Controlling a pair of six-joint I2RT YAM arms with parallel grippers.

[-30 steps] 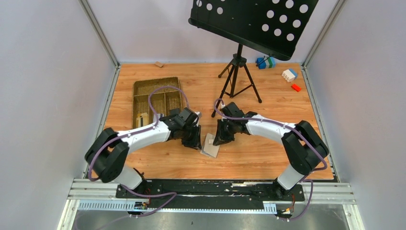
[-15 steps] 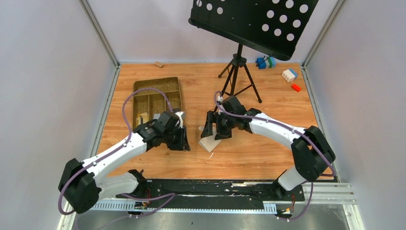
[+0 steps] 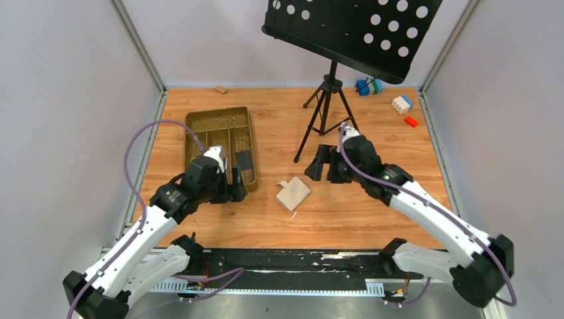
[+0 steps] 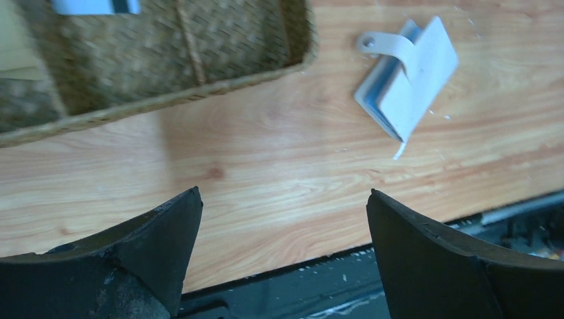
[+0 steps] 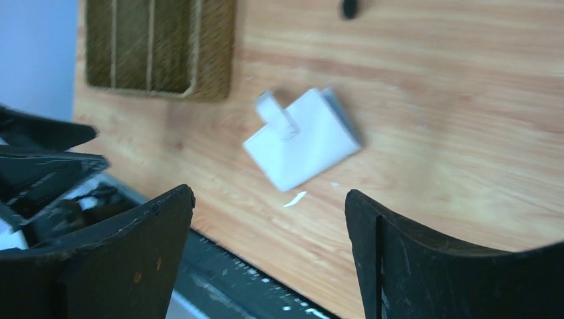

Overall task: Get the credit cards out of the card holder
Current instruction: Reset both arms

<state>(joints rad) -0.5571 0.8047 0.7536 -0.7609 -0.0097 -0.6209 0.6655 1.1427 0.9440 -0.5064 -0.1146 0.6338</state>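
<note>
The cream card holder (image 3: 293, 193) lies folded on the wooden table between the two arms, its tab pointing toward the tray; it also shows in both wrist views (image 4: 409, 76) (image 5: 302, 138). A black credit card (image 3: 243, 159) rests in the right compartment of the woven tray (image 3: 219, 113). A silver-grey card with a dark stripe (image 4: 96, 6) lies in the tray (image 4: 199, 86). My left gripper (image 3: 238, 189) (image 4: 282, 212) is open and empty beside the tray's near right corner. Right of the holder, my right gripper (image 3: 326, 171) (image 5: 269, 212) hangs open and empty.
A music stand's tripod (image 3: 326, 113) stands just behind the right gripper. Toy blocks (image 3: 402, 103) sit at the back right and a small wooden block (image 3: 220, 88) at the back edge. A white scrap (image 5: 294, 198) lies by the holder. The black rail runs along the near edge.
Both grippers opened and drew away from the card holder, the left one to the tray, the right one back and right. The holder now lies alone; the black card in the tray has come into full view.
</note>
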